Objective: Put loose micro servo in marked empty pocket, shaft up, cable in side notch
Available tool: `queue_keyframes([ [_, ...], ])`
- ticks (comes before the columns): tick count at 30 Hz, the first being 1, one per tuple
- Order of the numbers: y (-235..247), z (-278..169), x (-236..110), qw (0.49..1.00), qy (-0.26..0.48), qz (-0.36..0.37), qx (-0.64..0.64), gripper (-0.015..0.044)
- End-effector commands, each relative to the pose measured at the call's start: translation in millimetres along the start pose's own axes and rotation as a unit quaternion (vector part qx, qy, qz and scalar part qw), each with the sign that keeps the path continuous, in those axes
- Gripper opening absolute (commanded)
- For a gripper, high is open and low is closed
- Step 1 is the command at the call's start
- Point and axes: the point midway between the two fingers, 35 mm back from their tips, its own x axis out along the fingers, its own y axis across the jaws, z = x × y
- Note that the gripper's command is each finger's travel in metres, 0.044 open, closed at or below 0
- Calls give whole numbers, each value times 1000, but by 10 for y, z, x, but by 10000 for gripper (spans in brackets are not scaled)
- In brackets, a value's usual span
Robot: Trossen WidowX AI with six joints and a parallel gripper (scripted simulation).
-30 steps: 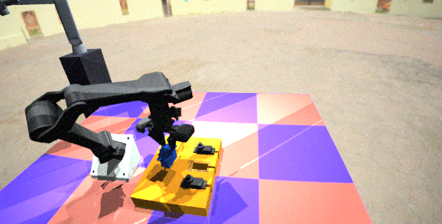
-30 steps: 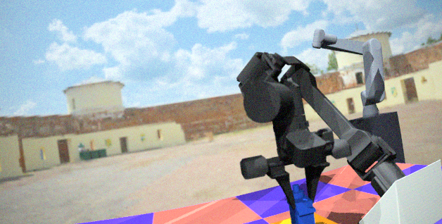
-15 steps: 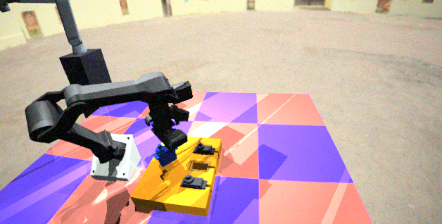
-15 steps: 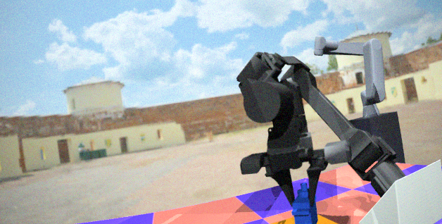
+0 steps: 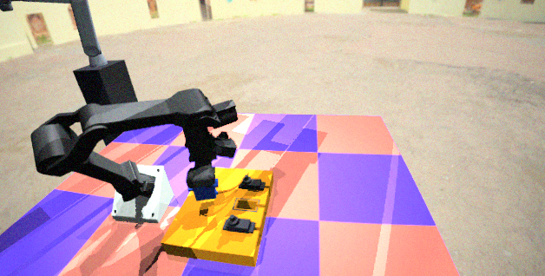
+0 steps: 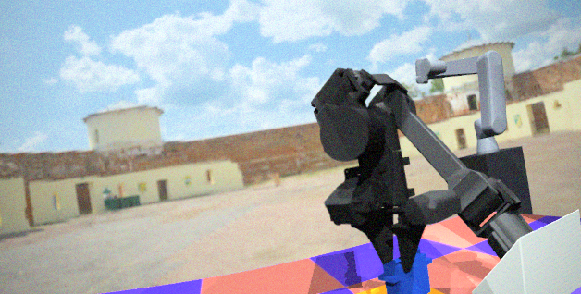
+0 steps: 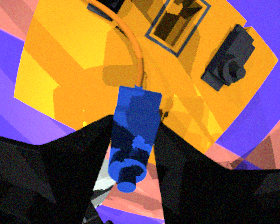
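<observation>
I have the gripper clamped on the blue servo; jaws partly closed, one dark finger on each long side of the body. In the wrist view the servo sits between the fingers with its round output shaft end toward the camera and an orange cable trailing from its far end across the deck.

From the top view the servo hangs just above the yellow deck, near the deck's rear left corner, which lies toward the desk's left near side by the white arm base. Servo not touching the deck as far as I can tell.

The marked pocket is mid-deck, between two black servos already seated. Pocket unfilled; blue servo is well short of it.

Exterior view: fingertips pinch the blue body from above, gripper pointing down.
</observation>
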Motion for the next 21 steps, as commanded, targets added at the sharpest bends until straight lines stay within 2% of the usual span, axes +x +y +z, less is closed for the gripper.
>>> queue_keyframes([
  [1,9,14,-12,997,-2,3,77,0],
  [8,9,15,-12,985,-2,3,170,0],
  [15,2,33,-13,985,-2,3,172,0],
  [21,-65,218,-16,985,-2,3,173,0],
])
